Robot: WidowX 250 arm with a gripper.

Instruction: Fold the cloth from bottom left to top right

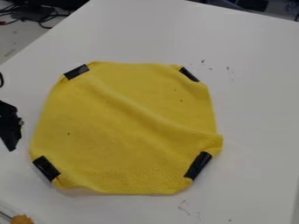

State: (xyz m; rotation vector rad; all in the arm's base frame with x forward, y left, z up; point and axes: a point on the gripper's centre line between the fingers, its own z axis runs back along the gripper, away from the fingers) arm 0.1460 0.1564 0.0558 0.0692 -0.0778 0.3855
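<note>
Tool (10, 127) at view's L edge; opening & grip: can't tell. Yellow cloth (111, 140), ridged diagonally, lies on tabletop (254, 109) just R of tool. Prob. light, soft, limp; best pinched at black patch (46, 169), below & R of tool.

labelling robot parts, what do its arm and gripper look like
The angular black gripper at the left edge tapers toward its lower end, with small bumps on its right side. Above it, a thin black curved piece could be cable or arm; I can't tell which.
</note>
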